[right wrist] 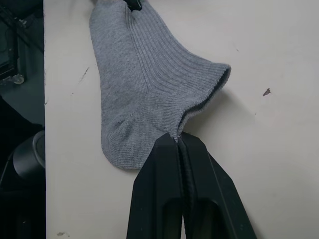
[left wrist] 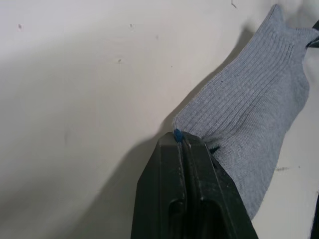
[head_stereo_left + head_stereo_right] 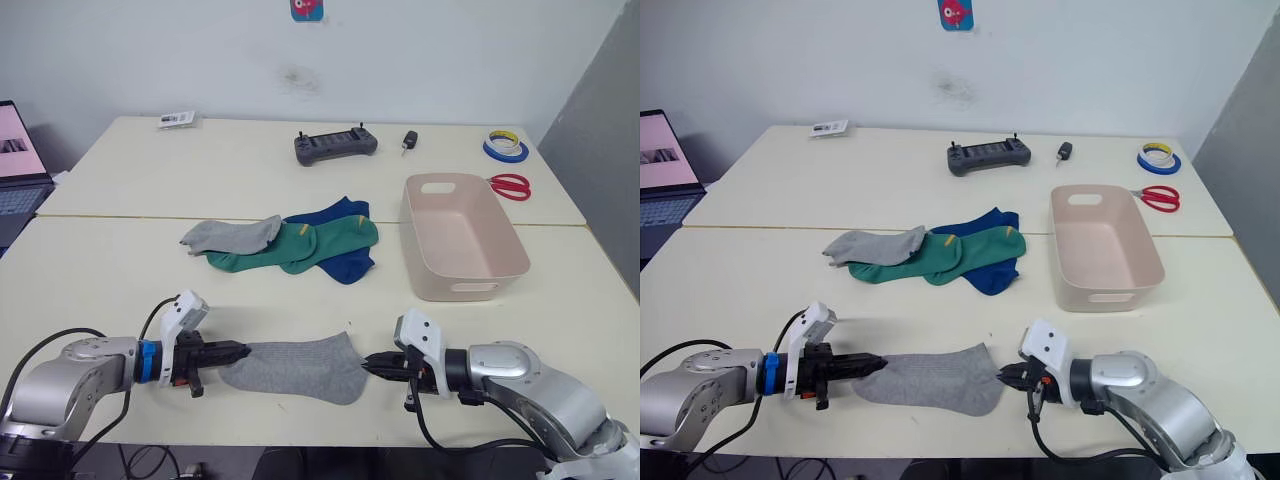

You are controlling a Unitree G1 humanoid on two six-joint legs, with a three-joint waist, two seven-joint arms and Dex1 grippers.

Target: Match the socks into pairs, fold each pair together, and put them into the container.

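Grey sock (image 3: 298, 369) lies flat on the near table (image 3: 90, 290), close to the front edge, stretched between both grippers. L gripper (image 3: 238, 351) pinches its toe end, fingers pressed together on the fabric edge; the left wrist view shows the closed tips right at the sock's rim. R gripper (image 3: 372, 364) pinches the opposite end near the cuff/heel, fingers also clamped tight on a bit of fabric, cuff opening just beside the tips in the right wrist view. Sock's heel bulge sits toward the front edge, next to the R gripper.

Both forearms come in low and roughly level over the table, pointing at each other along the front edge, L from the left, R from the right, wrists about the same height.

Rest of socks sit in a heap (image 3: 290, 240) mid-table, well apart from the grippers: 2nd grey sock (image 3: 232, 235) on the left, green ones (image 3: 300, 246) in the middle partly under it, blue ones (image 3: 335, 215) under/behind the green. Tub (image 3: 505, 235) stands right of the heap, near but not touching, long side running away from the robot, nothing seen inside.

Far table: controller (image 3: 335, 145), tape rolls (image 3: 505, 147), red scissors (image 3: 511, 186) just behind the tub, small dark item (image 3: 409, 141), a tag (image 3: 177, 119). Laptop (image 3: 20, 160) at far left.
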